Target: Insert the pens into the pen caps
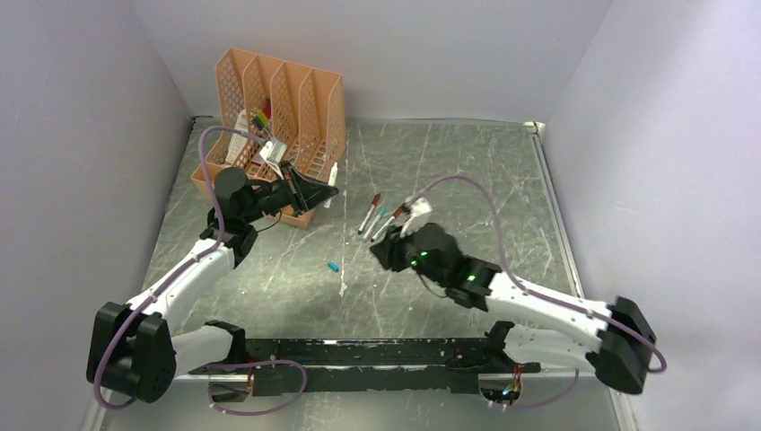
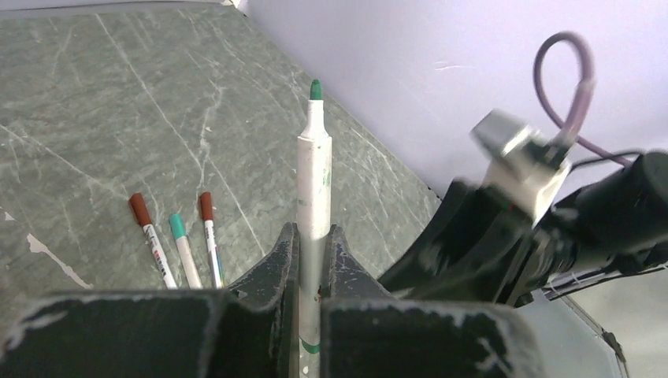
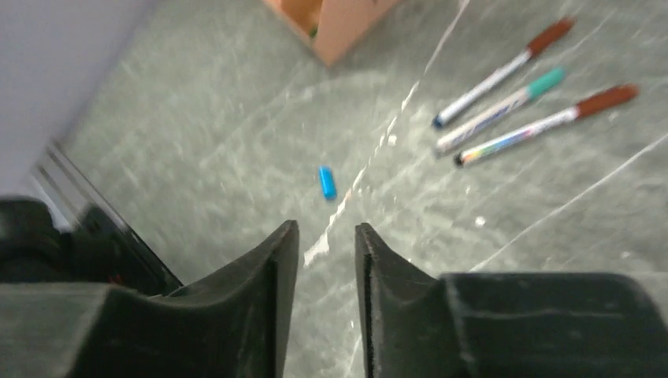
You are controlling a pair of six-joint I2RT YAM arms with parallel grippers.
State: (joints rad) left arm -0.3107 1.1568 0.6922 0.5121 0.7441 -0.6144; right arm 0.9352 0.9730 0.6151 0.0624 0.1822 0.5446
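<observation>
Pens point(image 3: 500, 110) on scratched grey-green tabletop point(image 1: 467, 180), lilac walls point(image 1: 377, 54) around

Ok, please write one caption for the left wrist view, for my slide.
Left gripper holds an uncapped green-tipped pen; three capped pens lie on the table beyond.

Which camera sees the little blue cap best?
The right wrist view: the blue cap lies large, though slightly blurry, just ahead of the right gripper. The top external view shows only a tiny speck. The left wrist view misses it.
</observation>
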